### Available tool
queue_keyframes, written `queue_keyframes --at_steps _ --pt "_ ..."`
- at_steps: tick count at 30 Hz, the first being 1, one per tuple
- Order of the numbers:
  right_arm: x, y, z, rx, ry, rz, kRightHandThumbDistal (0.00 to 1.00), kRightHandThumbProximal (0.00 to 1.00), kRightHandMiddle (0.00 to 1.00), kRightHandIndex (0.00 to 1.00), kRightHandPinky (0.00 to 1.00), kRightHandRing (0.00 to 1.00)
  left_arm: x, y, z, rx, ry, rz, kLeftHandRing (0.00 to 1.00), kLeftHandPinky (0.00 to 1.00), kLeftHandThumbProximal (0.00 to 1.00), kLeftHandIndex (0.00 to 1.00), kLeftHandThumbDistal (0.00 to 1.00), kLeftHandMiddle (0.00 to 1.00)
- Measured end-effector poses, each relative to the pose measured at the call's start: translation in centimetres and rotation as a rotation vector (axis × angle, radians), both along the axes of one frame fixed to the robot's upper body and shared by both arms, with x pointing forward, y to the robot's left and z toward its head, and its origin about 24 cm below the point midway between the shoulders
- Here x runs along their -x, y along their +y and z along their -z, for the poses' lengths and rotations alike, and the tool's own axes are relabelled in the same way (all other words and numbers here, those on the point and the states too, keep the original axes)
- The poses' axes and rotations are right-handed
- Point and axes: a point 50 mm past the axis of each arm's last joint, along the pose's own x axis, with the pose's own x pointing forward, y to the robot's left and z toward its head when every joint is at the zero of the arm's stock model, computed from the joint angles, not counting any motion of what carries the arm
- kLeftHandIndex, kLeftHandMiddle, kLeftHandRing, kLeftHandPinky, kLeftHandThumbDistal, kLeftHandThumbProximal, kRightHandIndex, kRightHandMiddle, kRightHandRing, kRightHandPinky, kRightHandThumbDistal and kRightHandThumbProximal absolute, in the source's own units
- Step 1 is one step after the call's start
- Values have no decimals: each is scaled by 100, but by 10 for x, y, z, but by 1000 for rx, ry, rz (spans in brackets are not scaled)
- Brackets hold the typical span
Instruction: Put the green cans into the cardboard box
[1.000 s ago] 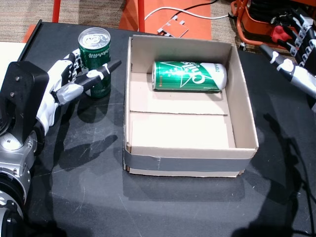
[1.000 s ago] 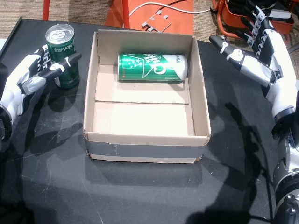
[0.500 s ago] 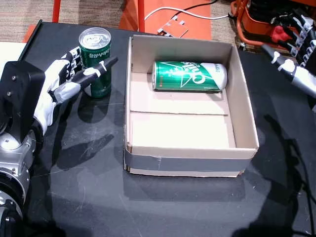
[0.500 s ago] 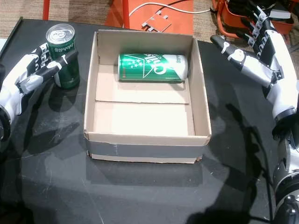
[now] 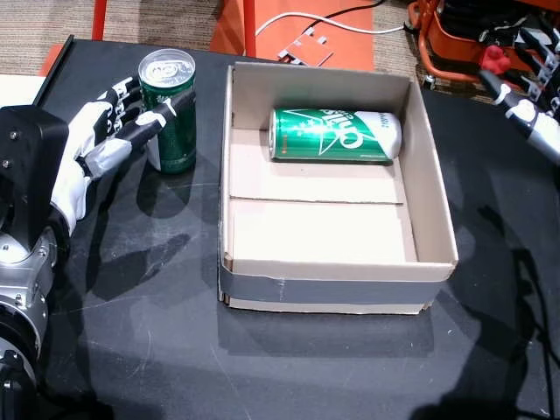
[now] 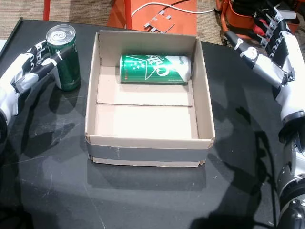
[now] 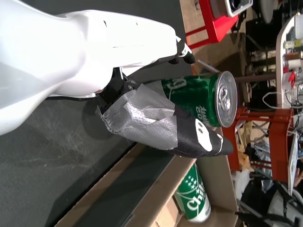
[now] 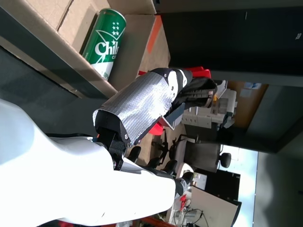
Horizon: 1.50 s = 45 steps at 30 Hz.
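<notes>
Where the frames cut things off, the lines below say so.

Hidden or cut off: the right hand (image 6: 267, 57) runs off the edge in a head view (image 5: 529, 105), so only a thumb and fingertips show there; the right wrist view shows mostly its taped thumb and white shell.
Left hand (image 5: 118, 131): fingers spread beside the upright green can (image 5: 171, 109), thumb lying across the can's front, other fingers behind it; whether they press on the can I cannot tell, and the grip is not closed.
Left wrist view: the taped thumb (image 7: 156, 125) crosses in front of that can (image 7: 203, 97), hiding much of its label.
Right hand state: fingers apart, holding nothing, raised over the far right bench (image 6: 238, 157) edge, well apart from the box.
Upright can, place: standing on the black bench just left of the cardboard box (image 5: 429, 254), outside it.
Lying can (image 5: 335, 134): on its side inside the box, at the far wall, white end pointing right.
Writing: the lying can shows white script starting "Chil", seen upside down in both head views and clearer in the right wrist view (image 8: 105, 42); the rest is unreadable. Small white print on the upright can is too fine to read.
Box front: a grey tape band (image 6: 147, 152) runs along it.
</notes>
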Motion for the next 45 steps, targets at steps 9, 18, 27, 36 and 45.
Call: queue_keyframes --at_steps 9,18,27,36,45 --pt "1 -1 1 -38 -9 16 100 60 88 79 97 90 0 13 -4 -117 7 11 100 95 62 100 100 100" --pt "1 1 2 -80 -20 12 100 61 88 79 99 91 2 24 -4 -426 44 58 100 94 60 100 100 100" --pt "2 0 2 -114 -36 4 100 59 88 80 100 92 0 30 -9 -421 47 30 100 96 58 100 100 100" --pt "3 -1 2 -149 -52 -11 100 60 87 80 99 90 -9 20 -24 -404 2 35 100 98 60 100 100 100" --pt "3 -1 3 -162 -53 -7 100 59 86 79 99 89 -10 17 -25 -365 -9 24 100 97 60 100 100 100"
